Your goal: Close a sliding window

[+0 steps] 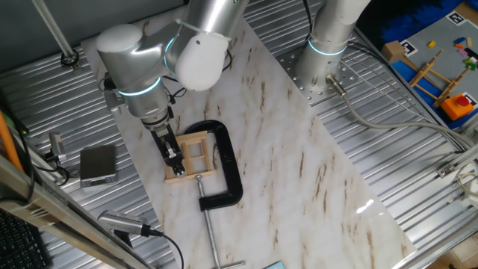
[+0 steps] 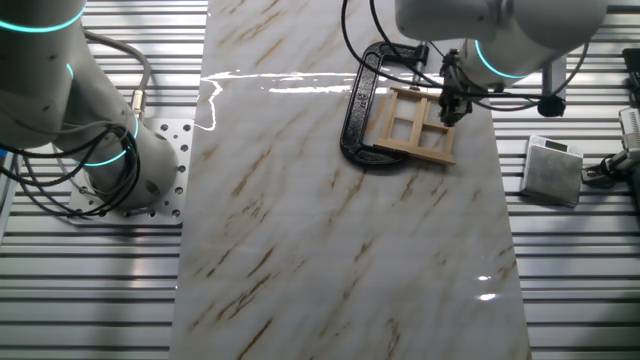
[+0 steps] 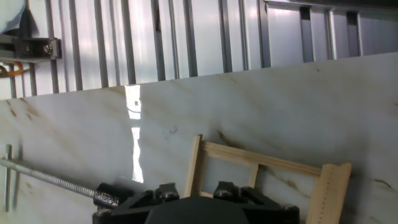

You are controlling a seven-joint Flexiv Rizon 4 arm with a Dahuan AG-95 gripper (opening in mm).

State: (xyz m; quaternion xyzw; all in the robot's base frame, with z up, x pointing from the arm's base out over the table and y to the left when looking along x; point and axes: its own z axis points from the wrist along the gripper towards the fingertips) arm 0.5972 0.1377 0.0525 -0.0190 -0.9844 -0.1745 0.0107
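Note:
The sliding window [image 1: 196, 152] is a small pale wooden frame lying flat on the marble board, held inside the mouth of a black C-clamp [image 1: 226, 161]. My gripper [image 1: 173, 157] points down onto the window's left side. In the other fixed view the gripper [image 2: 450, 103] sits on the right side of the window [image 2: 413, 127]. In the hand view a thin upright bar of the window [image 3: 256, 163] runs down between my two fingers [image 3: 164, 190], and the gripper [image 3: 194, 190] is about half open, not closed on that bar. The fingertips themselves are hidden.
The clamp's steel screw [image 1: 208, 220] sticks out toward the front edge of the board and also shows in the hand view [image 3: 50, 174]. A grey box [image 1: 98, 164] sits on the ribbed table left of the board. A second arm's base [image 1: 328, 45] stands at the back.

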